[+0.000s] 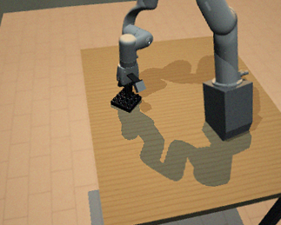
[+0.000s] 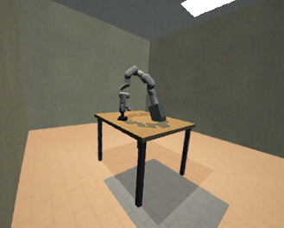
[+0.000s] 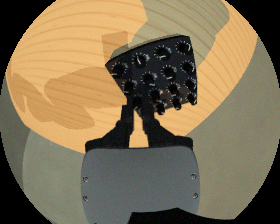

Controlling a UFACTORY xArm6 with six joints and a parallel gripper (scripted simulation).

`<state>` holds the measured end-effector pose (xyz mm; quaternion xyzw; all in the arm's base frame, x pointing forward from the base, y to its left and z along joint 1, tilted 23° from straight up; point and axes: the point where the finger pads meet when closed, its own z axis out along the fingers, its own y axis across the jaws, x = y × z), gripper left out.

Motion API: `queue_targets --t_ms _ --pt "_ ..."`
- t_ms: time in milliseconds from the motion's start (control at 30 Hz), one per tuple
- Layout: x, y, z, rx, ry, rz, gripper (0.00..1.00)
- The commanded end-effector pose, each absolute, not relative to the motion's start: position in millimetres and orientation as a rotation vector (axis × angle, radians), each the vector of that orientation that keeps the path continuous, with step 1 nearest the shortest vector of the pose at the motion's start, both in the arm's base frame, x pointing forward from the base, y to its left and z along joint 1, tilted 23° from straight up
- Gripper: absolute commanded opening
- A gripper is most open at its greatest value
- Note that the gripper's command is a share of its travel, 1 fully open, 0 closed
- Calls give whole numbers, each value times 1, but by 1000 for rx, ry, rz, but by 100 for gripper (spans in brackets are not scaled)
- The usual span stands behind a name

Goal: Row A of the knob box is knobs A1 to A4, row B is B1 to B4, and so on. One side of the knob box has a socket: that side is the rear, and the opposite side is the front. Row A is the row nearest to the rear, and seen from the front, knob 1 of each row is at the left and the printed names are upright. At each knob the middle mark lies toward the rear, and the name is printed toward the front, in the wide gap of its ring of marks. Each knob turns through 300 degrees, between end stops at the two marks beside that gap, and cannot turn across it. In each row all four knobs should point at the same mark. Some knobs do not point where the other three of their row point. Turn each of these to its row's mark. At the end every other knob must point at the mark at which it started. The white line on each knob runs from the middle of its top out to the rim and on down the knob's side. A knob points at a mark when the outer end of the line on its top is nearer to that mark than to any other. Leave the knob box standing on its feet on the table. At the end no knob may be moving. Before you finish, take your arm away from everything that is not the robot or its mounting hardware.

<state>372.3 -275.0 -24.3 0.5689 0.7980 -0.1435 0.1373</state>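
Observation:
The black knob box [image 1: 124, 100] [image 2: 122, 117] [image 3: 164, 66] stands on the wooden table [image 1: 200, 183], near its left edge. Its top carries rows of small dark knobs; their white lines and printed names are too small to read. My gripper [image 1: 125, 89] [image 2: 122, 114] [image 3: 137, 102] comes straight down onto the box. In the wrist view its two fingers are drawn close together around one knob at the box's edge nearest the camera, toward the left corner. The fingers hide that knob, so I cannot tell which way it points. The gripper is shut on this knob.
The arm's grey base block [image 1: 227, 108] [image 2: 157, 111] stands on the right part of the table, well away from the box. The table's left edge [image 1: 89, 123] runs close beside the box. The arm's shadow lies across the middle of the table.

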Motion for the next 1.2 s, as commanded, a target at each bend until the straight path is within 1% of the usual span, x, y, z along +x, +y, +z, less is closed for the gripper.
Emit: queue_targets --t_ms 0,400,833,1167 --pt "373 -275 -23 1706 2251 -402 8" --pt "373 -275 -23 1934 2027 -350 8" --pt "373 -275 -23 2228 1652 -265 8" --pt "373 -275 -23 2343 1464 -223 8"
